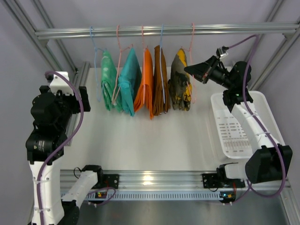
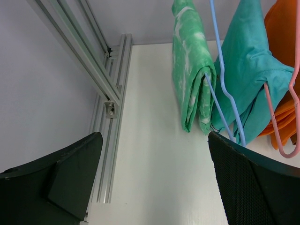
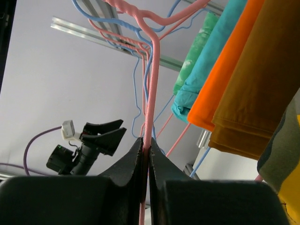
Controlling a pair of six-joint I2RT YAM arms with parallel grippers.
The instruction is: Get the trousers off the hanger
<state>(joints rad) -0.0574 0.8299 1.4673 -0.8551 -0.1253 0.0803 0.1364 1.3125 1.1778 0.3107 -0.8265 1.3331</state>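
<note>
Five pairs of folded trousers hang on wire hangers from the top rail [image 1: 164, 31]: green [image 1: 108, 86], teal [image 1: 129, 82], orange [image 1: 146, 86], brown [image 1: 161, 86] and yellow-and-dark patterned [image 1: 180, 84]. My right gripper [image 1: 190, 69] is raised beside the patterned pair. In the right wrist view it [image 3: 146, 150] is shut on the upright wire of the pink hanger [image 3: 152, 84] that carries that pair [image 3: 283, 159]. My left gripper [image 2: 154, 187] stands wide open at the far left, holding nothing, short of the green trousers [image 2: 192, 79].
A white slotted basket [image 1: 225, 126] lies on the table at the right, under the right arm. Aluminium frame posts [image 2: 110, 93] run along the left side and the near edge. Blue and pink hanger hooks [image 3: 136, 42] hang spaced apart along the rail.
</note>
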